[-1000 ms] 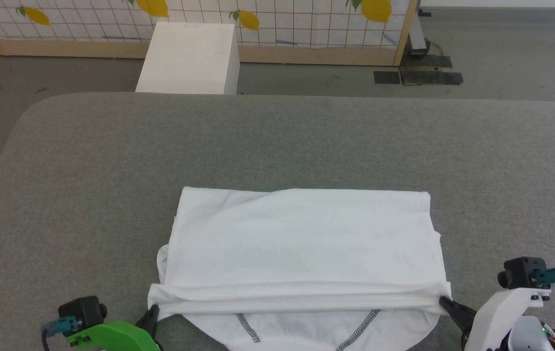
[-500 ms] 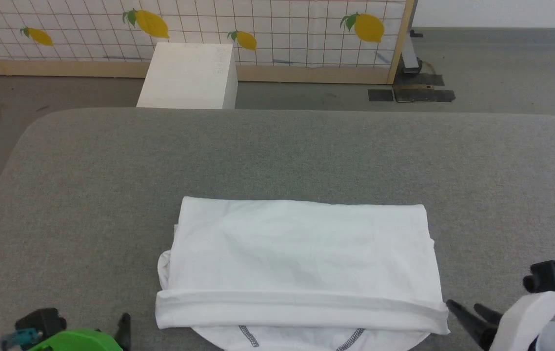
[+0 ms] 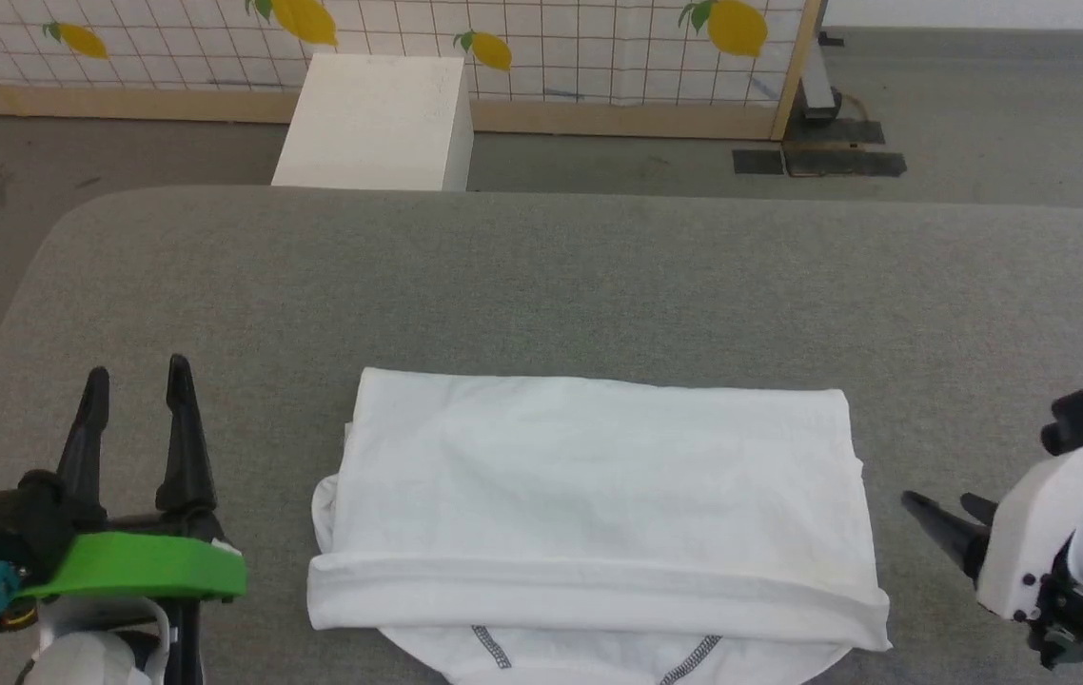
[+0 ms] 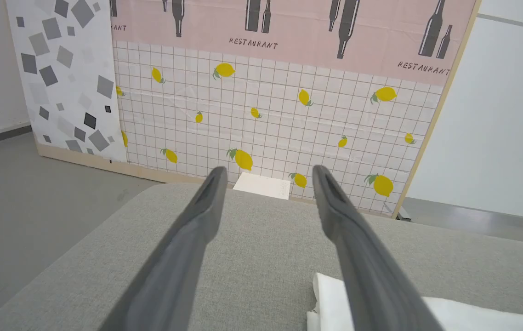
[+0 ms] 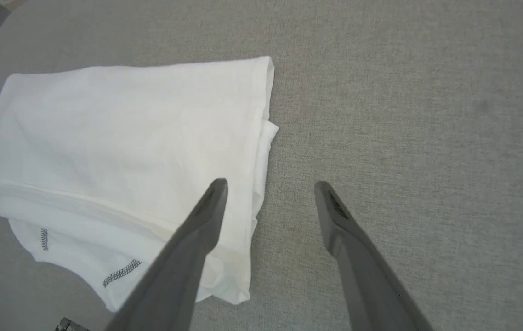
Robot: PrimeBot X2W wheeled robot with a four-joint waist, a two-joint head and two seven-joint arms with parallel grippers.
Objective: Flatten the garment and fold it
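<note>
The garment (image 3: 599, 485) lies folded into a white rectangle on the grey padded surface (image 3: 541, 276), with a rolled fold along its near edge and dark zigzag stitching (image 3: 490, 647) showing below it. My left gripper (image 3: 138, 371) stands open to the garment's left, fingers pointing away, touching nothing. In the left wrist view the left gripper (image 4: 268, 170) hovers over bare grey surface, with a corner of the garment (image 4: 482, 319) at the lower right. My right gripper (image 3: 936, 499) is open just off the garment's right edge. In the right wrist view the right gripper (image 5: 270, 184) is above that edge of the garment (image 5: 128, 133), empty.
A white box (image 3: 375, 119) stands on the floor behind the surface's far edge. Behind it runs a lemon-print grid panel (image 3: 599, 38) with a wooden frame. The surface's rounded left corner (image 3: 56, 238) drops off to grey floor.
Both grippers opened and let go of the garment's near fold, which now rests flat. The left gripper rose and turned to point away; the right drew back to the right. The camera shifted slightly.
</note>
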